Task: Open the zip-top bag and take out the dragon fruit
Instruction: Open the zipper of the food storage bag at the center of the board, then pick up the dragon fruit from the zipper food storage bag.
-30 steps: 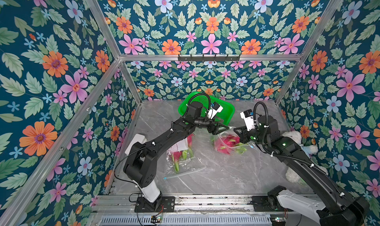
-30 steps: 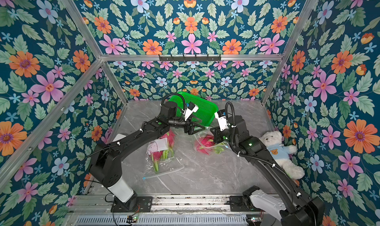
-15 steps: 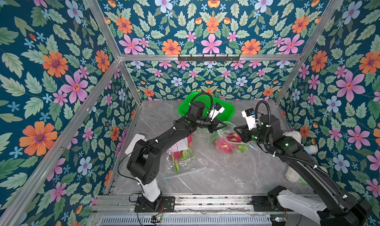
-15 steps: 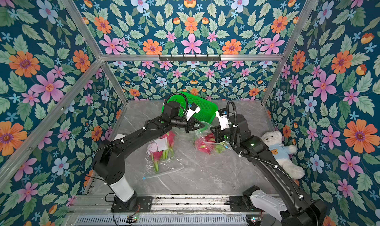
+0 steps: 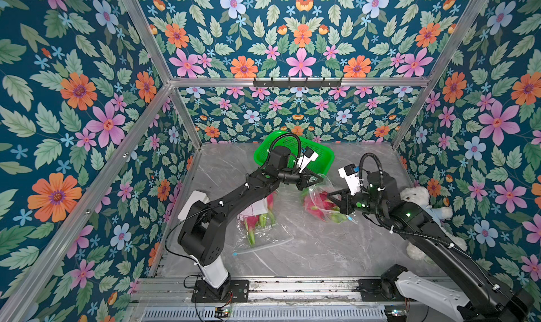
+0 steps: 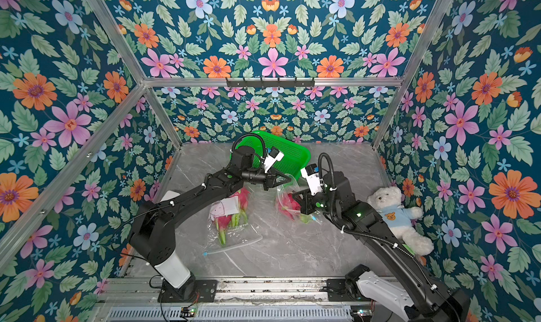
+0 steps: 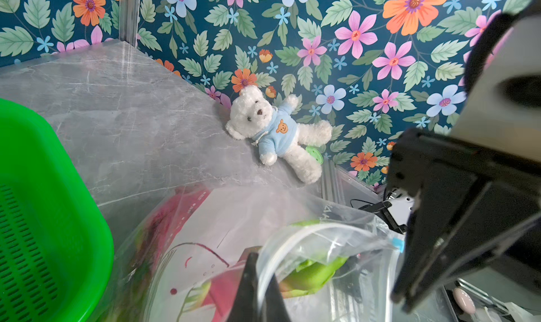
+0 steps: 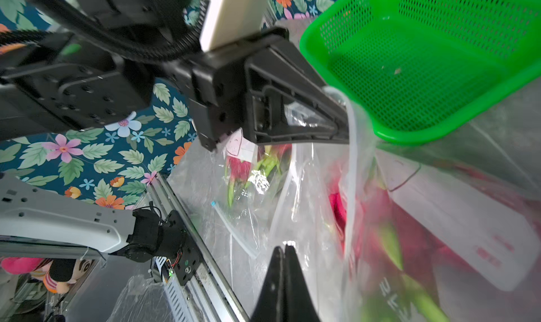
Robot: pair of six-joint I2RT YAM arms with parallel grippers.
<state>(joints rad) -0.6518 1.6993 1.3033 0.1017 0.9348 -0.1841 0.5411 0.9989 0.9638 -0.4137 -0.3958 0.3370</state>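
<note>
While the left gripper [image 5: 320, 180] pinches the rim of the zip-top bag [image 5: 328, 186], the right gripper [image 5: 329, 194] is pressed shut at its film, grip unclear; the dragon fruit [image 5: 314, 203] lies inside; widening the mouth likely comes next.

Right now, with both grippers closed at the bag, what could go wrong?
1. The left gripper pinches only the thin rim of the zip-top bag; it may slip or tear the film when pulled.
2. The right gripper is shut, but its hold on the film is unclear.
3. The rim lies beside the green basket, which could be dragged.
</note>
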